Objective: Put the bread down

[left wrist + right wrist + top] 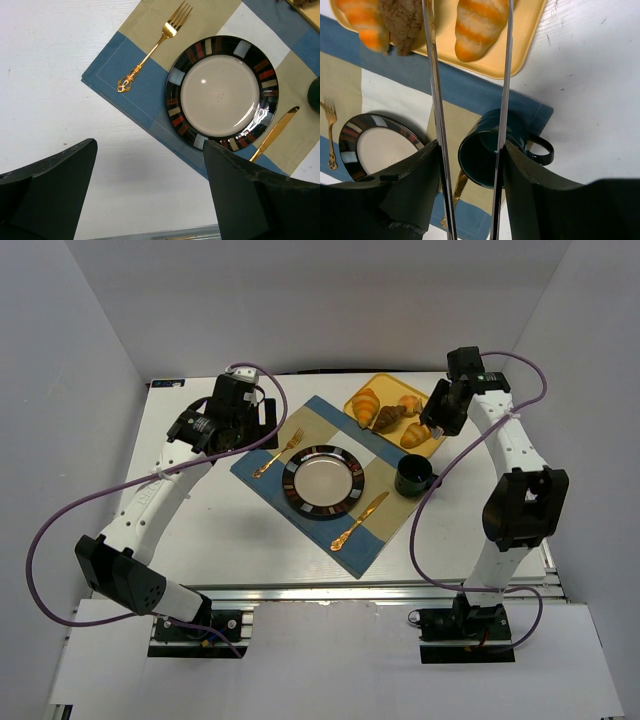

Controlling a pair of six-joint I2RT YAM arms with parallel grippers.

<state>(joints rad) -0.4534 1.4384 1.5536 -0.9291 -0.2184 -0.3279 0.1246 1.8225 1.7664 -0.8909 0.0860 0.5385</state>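
The bread lies on a yellow tray (375, 388) at the back right: striped croissants (366, 405) and a dark brown pastry (390, 418). In the right wrist view I see a croissant (362, 22), the brown pastry (402, 20) and another croissant (480, 22). My right gripper (440, 412) (471, 150) is part open, holding metal tongs (432, 75). The tong arms stand apart on either side of that second croissant; their tips run out of frame. My left gripper (255, 425) (150, 190) is open and empty over bare table by the placemat's left corner.
A striped-rim plate (292, 480) (172, 95) (350, 135) sits mid-placemat (262, 468), with a gold fork (278, 453) (155, 47) to its left and a gold knife (360, 520) (274, 134) to its right. A dark green mug (413, 476) (485, 155) stands below the tray.
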